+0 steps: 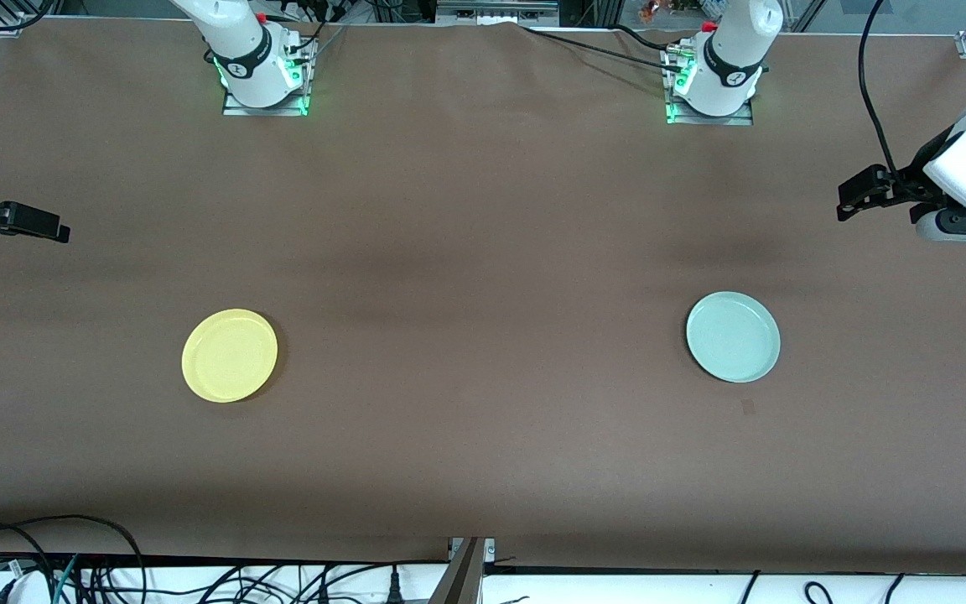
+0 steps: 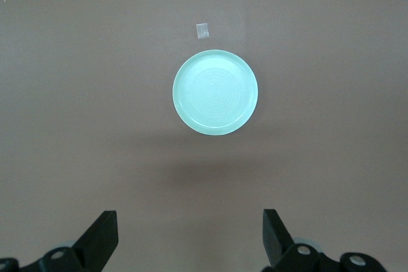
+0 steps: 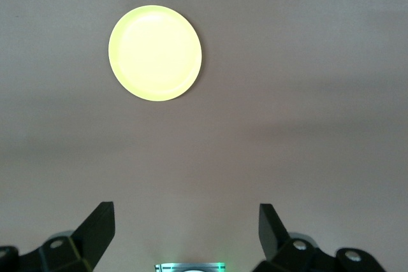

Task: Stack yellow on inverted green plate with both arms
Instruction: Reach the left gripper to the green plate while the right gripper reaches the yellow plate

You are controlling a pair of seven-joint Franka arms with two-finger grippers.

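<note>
1. I read this as the very start: neither plate has been touched, and the green plate [image 1: 733,336] lies rim-up on the brown surface [image 1: 483,252], so it is not yet inverted.
2. My left hand [image 1: 845,204] hangs in the air over the left arm's end of the surface, fingers spread wide and holding nothing; its wrist view shows the green plate well clear of the fingertips [image 2: 105,227].
3. My right hand [image 1: 59,232] hangs over the right arm's end, likewise wide open and empty, with the yellow plate [image 1: 230,355] well apart from it.
4. The two plates sit well apart, each toward its own arm's end and nearer the front camera than the bases.
5. Next, I judge, the left hand must come down to the green plate's rim and turn it over; the rim is low, so a finger has to get under the edge.
6. A small pale patch [image 1: 747,407] lies just beside the green plate, nearer the camera.
7. There is plenty of open room around both plates, and neither is close to an edge.
</note>
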